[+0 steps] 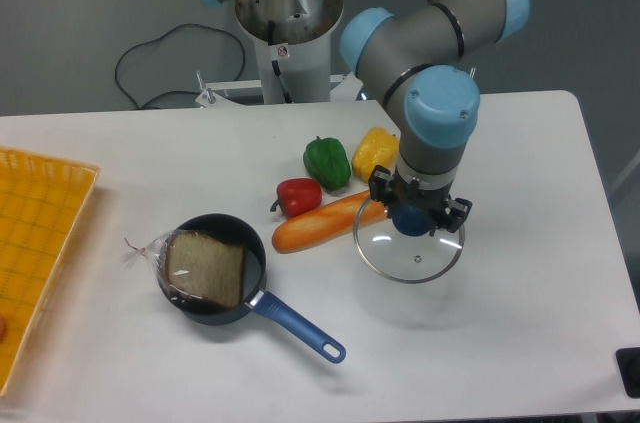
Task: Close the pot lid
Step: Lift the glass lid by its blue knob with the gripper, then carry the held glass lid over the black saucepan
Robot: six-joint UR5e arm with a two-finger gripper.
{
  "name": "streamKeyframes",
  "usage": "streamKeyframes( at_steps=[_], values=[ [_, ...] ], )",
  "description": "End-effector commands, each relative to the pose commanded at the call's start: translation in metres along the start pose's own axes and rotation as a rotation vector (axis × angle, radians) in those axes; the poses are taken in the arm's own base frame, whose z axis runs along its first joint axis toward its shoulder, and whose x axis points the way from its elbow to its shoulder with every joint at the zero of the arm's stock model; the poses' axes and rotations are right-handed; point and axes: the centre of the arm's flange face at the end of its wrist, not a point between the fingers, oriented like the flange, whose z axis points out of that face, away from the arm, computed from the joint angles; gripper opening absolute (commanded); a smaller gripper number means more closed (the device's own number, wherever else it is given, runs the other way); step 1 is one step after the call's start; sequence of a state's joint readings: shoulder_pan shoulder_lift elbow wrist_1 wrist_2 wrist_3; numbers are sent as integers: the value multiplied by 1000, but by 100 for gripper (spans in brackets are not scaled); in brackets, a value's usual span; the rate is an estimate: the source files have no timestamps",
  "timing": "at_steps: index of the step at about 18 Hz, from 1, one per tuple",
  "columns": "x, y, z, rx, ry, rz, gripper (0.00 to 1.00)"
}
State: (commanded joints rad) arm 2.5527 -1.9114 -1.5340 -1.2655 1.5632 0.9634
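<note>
The pot (205, 308) is a small dark saucepan with a long blue handle (298, 327), at the front left of the white table. A wrapped slice of bread (203, 267) lies in it. The lid (410, 253) is clear glass with a metal rim and a blue knob. My gripper (412, 218) is shut on the knob and holds the lid level, a little above the table, well to the right of the pot. A shadow lies on the table under the lid.
A bread roll (318, 224), a red pepper (298, 196), a green pepper (327, 162) and a yellow pepper (375, 152) lie between pot and lid. A yellow tray (35, 243) sits at the left edge. The arm's base (285, 43) stands behind.
</note>
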Motion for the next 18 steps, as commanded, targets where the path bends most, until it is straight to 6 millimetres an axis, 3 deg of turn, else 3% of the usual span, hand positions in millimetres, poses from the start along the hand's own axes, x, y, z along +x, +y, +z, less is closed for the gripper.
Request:
streamKeyframes(
  at_steps=[10,18],
  values=[
    [50,-8,-7,68,55,-41,52],
    [97,-30,-11,150,141,-87,52]
  ],
)
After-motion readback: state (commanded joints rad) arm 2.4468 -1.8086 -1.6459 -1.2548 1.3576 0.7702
